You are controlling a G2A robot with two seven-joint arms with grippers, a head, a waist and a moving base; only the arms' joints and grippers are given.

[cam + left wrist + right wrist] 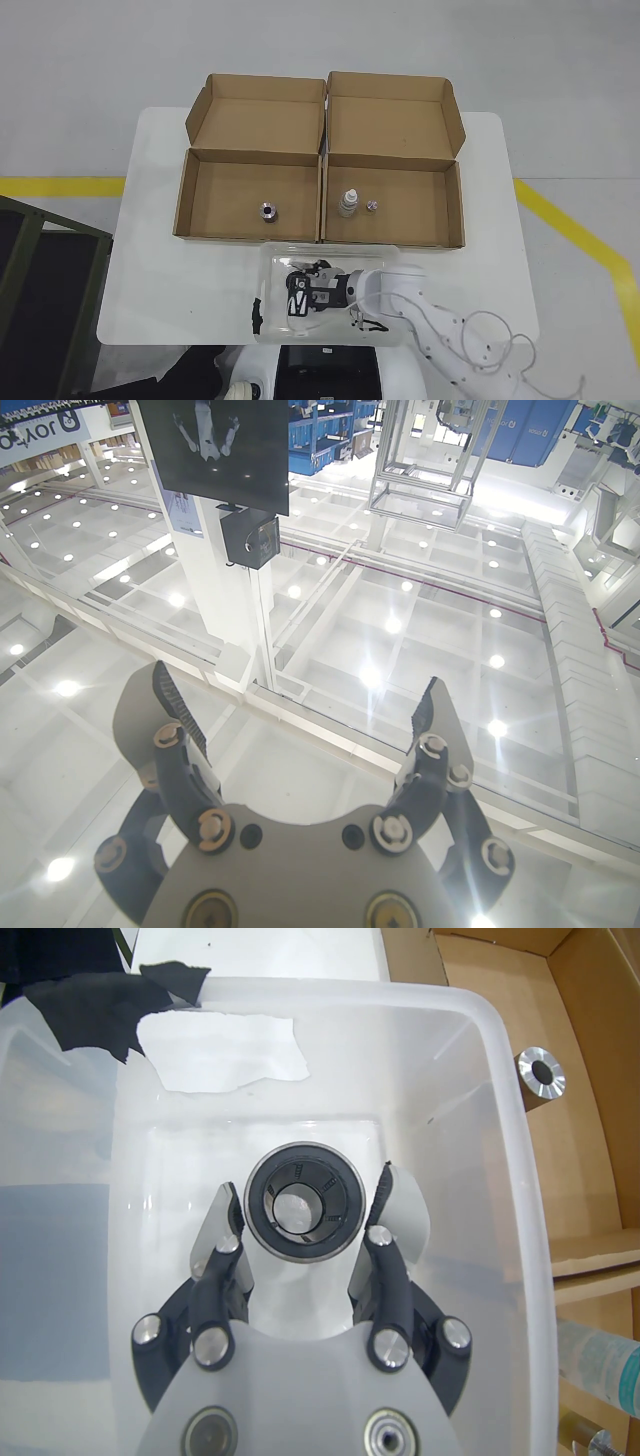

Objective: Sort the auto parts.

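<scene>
Top view: white table (150,290) on a grey floor with a yellow line (60,186). Two open cardboard boxes stand side by side at the far edge. The left box (195,215) holds a metal cylinder (267,210). The right box (450,215) holds a white bottle-shaped part (347,203) with a small metal part (370,206) just beside it. The clear bin (272,252) sits nearest the robot, with the right gripper (303,297) down inside it.

Left wrist view: left gripper (295,680) points up at the ceiling lights and a dark monitor (215,445), jaws spread wide, nothing between them.

Right wrist view: right gripper straddles the black ring part (305,1153), which stands hole-up on the bin floor. The jaws are spread, one finger on each side (pads very near the rim, contact hard to tell). Black tape (100,1013) is stuck on the bin wall.

Step looks like pre-grasp on the last part in the bin. Next move calls for squeezing on the ring's outer wall, then a straight lift to clear the bin rim before carrying it to a box.
</scene>
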